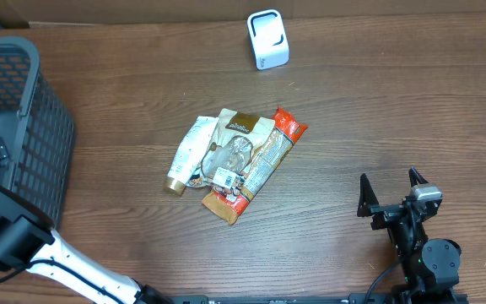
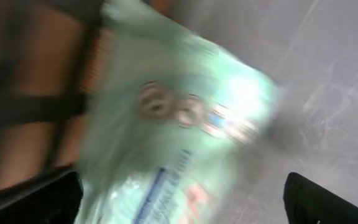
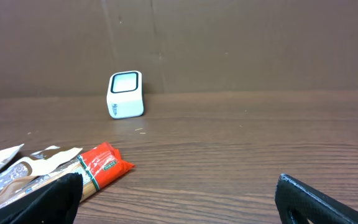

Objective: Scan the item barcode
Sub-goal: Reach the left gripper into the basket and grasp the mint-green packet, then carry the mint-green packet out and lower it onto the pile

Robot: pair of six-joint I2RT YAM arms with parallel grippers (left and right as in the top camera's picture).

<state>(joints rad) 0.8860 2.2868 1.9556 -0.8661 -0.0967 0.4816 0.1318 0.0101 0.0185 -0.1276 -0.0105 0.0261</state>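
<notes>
Right tool (image 1: 391, 187) seen open at near right of worktop (image 1: 378, 101). Left tool (image 2: 179, 205) spread wide over blurred pale green packet (image 2: 185, 112) at basket (image 1: 24, 127). Snack packets (image 1: 239, 160) piled mid-worktop, well apart from scanner (image 1: 267, 39).

The table (image 1: 395, 101) is showing matt brown wood grain. The scanner (image 1: 267, 40) is gleaming in smooth white plastic. The basket (image 1: 32, 110) is looking like dark matt plastic mesh. The packets (image 1: 256, 156) are shining as glossy, crinkled film. The tube (image 1: 188, 152) is looking like smooth white plastic.
</notes>
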